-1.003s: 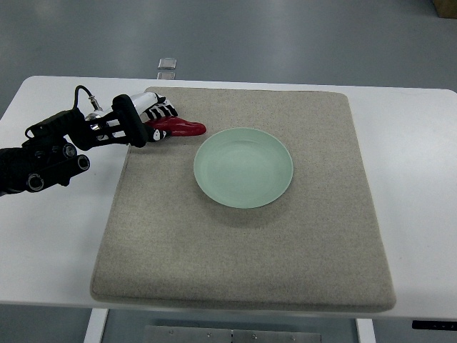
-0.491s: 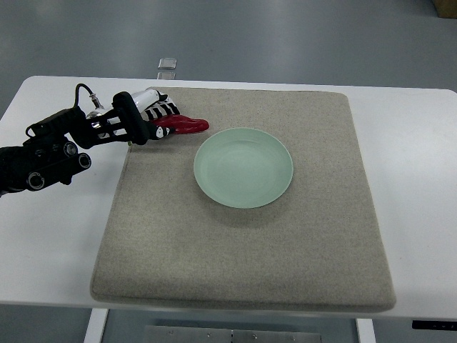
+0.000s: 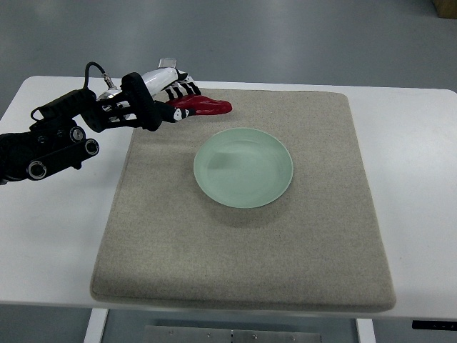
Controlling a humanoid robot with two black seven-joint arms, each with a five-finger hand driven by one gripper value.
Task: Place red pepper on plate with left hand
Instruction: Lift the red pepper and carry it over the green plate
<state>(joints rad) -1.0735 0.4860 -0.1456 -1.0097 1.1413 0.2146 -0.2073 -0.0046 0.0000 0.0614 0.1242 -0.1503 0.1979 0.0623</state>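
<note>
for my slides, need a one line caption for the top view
Left hand holding the red pepper above the mat, short of the green plate.

Mat (image 3: 243, 257) bare on near, right and far-right sides; open passage there. Only obstacle on it: plate (image 3: 243, 167), centre. Left hand (image 3: 166, 98) with pepper (image 3: 202, 106) occupies far-left corner; bare mat between pepper and plate. Worktop (image 3: 414, 214) margins bare.

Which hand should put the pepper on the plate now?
The left hand. It already grips the pepper, lifted just up-left of the plate, so only a short move remains. The right hand isn't in view at all.
</note>
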